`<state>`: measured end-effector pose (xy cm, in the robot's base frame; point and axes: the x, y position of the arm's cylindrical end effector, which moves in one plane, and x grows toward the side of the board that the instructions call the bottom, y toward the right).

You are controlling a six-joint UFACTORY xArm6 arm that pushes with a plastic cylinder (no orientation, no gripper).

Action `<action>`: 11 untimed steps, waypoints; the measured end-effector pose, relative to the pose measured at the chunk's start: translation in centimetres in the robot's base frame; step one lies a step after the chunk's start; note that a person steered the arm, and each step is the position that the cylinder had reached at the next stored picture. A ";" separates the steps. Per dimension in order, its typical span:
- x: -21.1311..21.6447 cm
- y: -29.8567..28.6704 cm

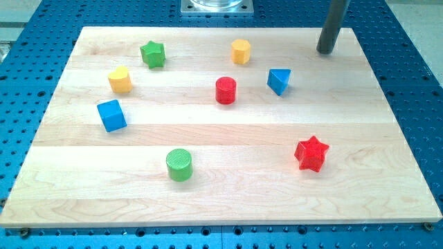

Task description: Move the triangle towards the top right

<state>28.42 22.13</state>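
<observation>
The blue triangle block (279, 80) lies on the wooden board (221, 200) right of centre, in the upper half. My tip (324, 51) is the lower end of a dark rod that comes down from the view's top. It is moving near the board's top right corner, up and to the right of the triangle and apart from it. It touches no block.
A red cylinder (225, 90) sits left of the triangle, a yellow hexagon block (241, 51) up-left of it. A green star (153, 53), a yellow heart-like block (120, 79) and a blue cube (111, 115) are at the left. A green cylinder (179, 164) and a red star (311, 153) lie lower.
</observation>
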 end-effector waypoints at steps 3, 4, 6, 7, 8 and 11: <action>9.8 0.5; 10.9 0.3; 14.7 -11.4; 13.6 -12.8; 10.7 -12.6; 5.9 -10.1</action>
<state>34.31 12.04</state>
